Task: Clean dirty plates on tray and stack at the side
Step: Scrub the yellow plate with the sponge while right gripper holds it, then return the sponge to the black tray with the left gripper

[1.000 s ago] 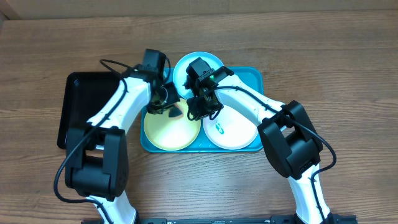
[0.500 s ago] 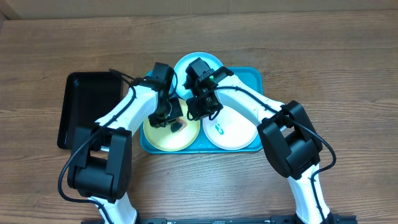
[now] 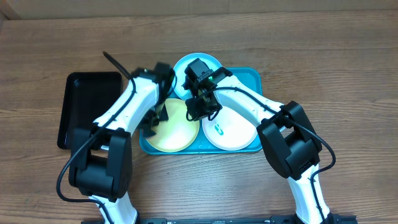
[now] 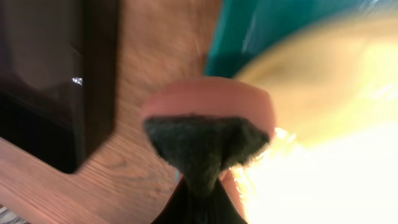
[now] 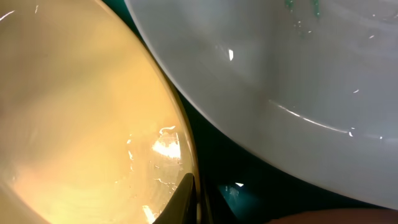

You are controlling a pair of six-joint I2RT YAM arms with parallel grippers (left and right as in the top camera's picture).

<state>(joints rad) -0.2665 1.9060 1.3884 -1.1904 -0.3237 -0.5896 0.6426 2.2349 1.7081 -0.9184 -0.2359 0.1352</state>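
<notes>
The turquoise tray (image 3: 252, 78) holds three plates: a light blue plate (image 3: 202, 61) at the back, a yellow-green plate (image 3: 176, 132) front left, and a white plate (image 3: 239, 127) front right with teal smudges (image 3: 219, 129). My left gripper (image 3: 154, 118) is shut on a pink sponge with a dark scouring pad (image 4: 208, 134), at the yellow-green plate's left edge (image 4: 323, 87). My right gripper (image 3: 200, 112) is shut on the yellow-green plate's right rim (image 5: 186, 180), next to the white plate (image 5: 280, 68).
A smaller black tray (image 3: 90, 106) lies on the wooden table left of the turquoise tray and also shows in the left wrist view (image 4: 56, 81). Both arms cross over the turquoise tray's back half.
My left gripper has swept the sponge from the yellow-green plate's back edge across the plate to its left edge. The right gripper has stayed on the rim.
</notes>
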